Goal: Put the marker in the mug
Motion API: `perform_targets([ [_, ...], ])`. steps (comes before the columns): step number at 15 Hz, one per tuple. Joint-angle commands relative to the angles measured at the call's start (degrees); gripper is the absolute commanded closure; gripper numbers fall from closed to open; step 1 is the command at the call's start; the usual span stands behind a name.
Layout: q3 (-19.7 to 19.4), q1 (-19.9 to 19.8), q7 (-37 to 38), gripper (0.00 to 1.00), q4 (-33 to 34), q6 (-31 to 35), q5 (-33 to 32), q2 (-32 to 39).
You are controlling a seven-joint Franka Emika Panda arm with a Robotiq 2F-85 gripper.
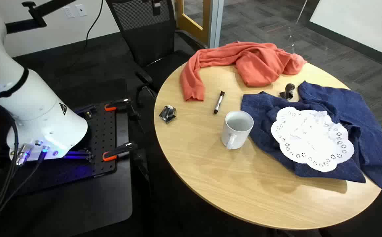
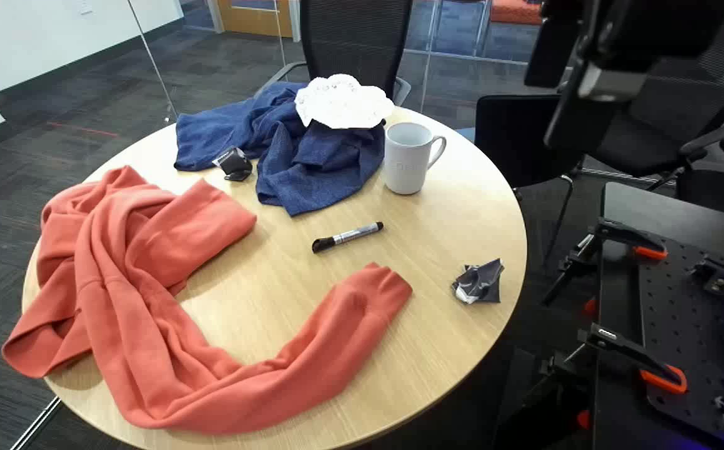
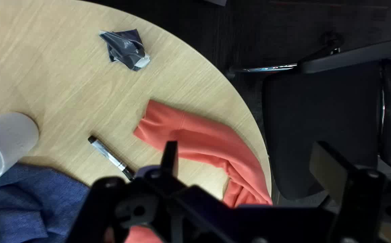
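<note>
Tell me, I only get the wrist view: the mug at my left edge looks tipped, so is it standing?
Observer: Yes, both exterior views show the mug upright on its base.
Operator: The marker runs down to my gripper in the picture. Does its lower end touch the orange cloth?
Observer: No, both exterior views show bare table between them.
Operator: Is anything on the table missing from my view?
Observer: Yes, a small dark object beside the blue cloth, seen in both exterior views.
</note>
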Motion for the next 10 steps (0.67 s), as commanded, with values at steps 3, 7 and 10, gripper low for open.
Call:
perform_targets([
  [3,0.0,0.0,0.0,0.0,0.1,-0.1,0.0,0.0],
  [7,0.0,0.0,0.0,0.0,0.1,-0.1,0.0,0.0],
  [10,-0.8,0.3,-4.2,0.0,1.8,1.1,-0.2,1.9],
])
